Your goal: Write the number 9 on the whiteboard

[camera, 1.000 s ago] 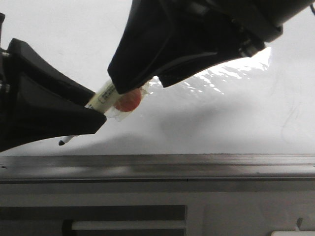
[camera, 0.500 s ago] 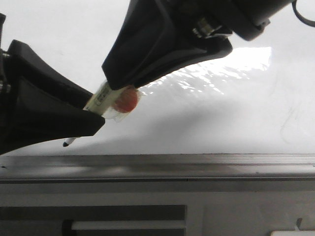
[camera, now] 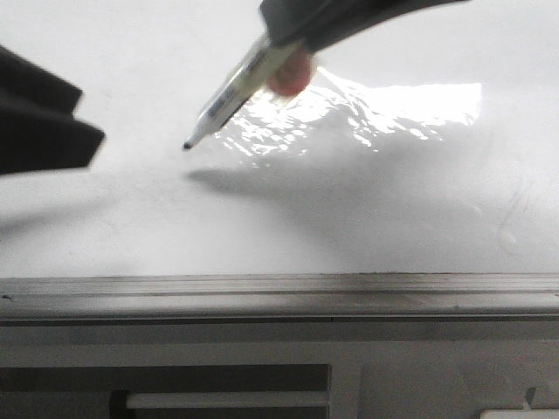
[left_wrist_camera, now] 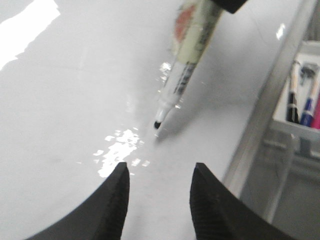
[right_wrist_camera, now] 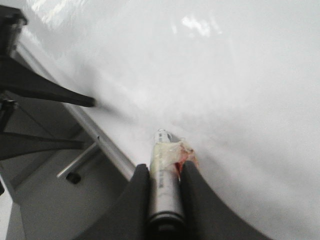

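Right tool (right_wrist_camera: 164, 192) pinches a marker (camera: 234, 89) between its two dark fingers, the barrel pressed tight on both sides in the right wrist view, with a strip of clear tape and a red patch (right_wrist_camera: 184, 156) wrapped around the barrel just ahead of the fingertips. In the front view the marker slants down toward the left, its dark tip (camera: 188, 146) hanging just above or at the whiteboard (camera: 393, 218); whether it actually touches the surface cannot be told, though a soft shadow lies on the board just under and beside the tip. The left wrist view shows the same marker (left_wrist_camera: 186, 65) coming in at a slant, its black nib (left_wrist_camera: 157, 124) close over the glossy surface, with small bright reflections scattered beside it. Left tool (left_wrist_camera: 159, 192) is spread, its two black textured fingers standing apart with bare board between them and nothing held; in the front view it sits at the left edge (camera: 44, 127), well apart from the marker tip. The whiteboard is glossy white-grey, with a bright glare patch (camera: 410, 105) to the right of the marker and faint grey smudges near its right side. No clear dark stroke of the number 9 shows on the board in any view. A grey metal ledge (camera: 279, 292) runs along the near edge of the whiteboard. Beyond that edge, in the left wrist view, a tray holds several pens lying side by side.
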Controlling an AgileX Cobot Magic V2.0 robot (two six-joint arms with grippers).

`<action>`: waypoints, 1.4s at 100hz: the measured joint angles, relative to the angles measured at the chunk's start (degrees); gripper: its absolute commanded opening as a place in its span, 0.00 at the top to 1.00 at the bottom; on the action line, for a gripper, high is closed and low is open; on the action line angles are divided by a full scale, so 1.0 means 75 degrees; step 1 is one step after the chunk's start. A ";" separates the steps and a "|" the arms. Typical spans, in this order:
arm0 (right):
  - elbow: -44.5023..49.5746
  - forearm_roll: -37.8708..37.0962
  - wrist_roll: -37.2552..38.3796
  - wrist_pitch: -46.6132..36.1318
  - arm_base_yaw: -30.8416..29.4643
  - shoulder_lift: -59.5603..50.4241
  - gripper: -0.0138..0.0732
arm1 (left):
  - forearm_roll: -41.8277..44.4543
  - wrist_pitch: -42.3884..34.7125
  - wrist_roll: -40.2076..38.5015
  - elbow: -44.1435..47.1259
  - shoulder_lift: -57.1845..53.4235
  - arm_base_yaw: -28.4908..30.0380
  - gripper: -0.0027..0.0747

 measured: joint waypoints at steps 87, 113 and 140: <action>-0.1435 0.0079 0.0000 0.1660 -0.1234 0.0715 0.91 | -0.0849 -0.0333 -0.0013 0.0000 -0.0892 0.1180 0.61; -0.1961 -0.0261 0.0000 0.1783 -0.1549 0.0679 0.91 | -0.0849 -0.0333 -0.0013 0.0000 -0.0892 0.1180 0.61; -0.1053 0.0285 0.0025 0.2350 -0.1324 0.0690 0.91 | -0.0849 -0.0349 -0.0013 0.0000 -0.0532 0.1131 0.61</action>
